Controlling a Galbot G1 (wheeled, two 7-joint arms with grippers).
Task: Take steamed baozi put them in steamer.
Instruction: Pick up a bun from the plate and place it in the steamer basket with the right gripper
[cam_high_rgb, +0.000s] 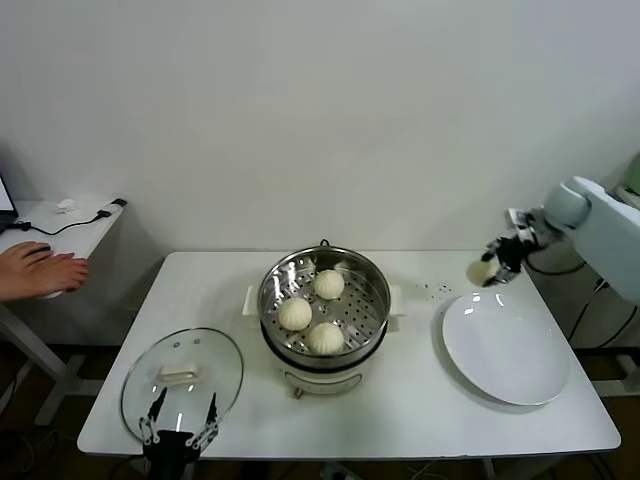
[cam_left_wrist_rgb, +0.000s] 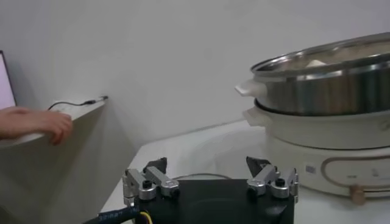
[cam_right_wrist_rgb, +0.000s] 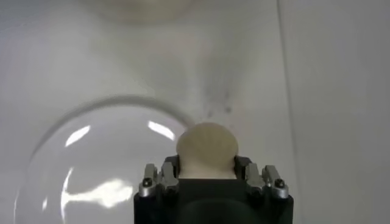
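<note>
- The right gripper (cam_high_rgb: 497, 262) pinches one baozi (cam_right_wrist_rgb: 207, 148) between its fingers, lifted above the table (cam_high_rgb: 420, 400) near the white plate (cam_high_rgb: 510, 355).
- Three baozi (cam_high_rgb: 296, 313) sit in the steamer (cam_high_rgb: 372, 300).
- The left gripper (cam_left_wrist_rgb: 210, 182), fingers spread wide, holds nothing, by the glass lid (cam_high_rgb: 182, 375).

Three round white buns (cam_high_rgb: 311, 312) are seen sitting on the tray with holes inside the shiny steel steamer (cam_high_rgb: 375, 318). A fourth bun (cam_right_wrist_rgb: 207, 146) is held up above the table.
</note>
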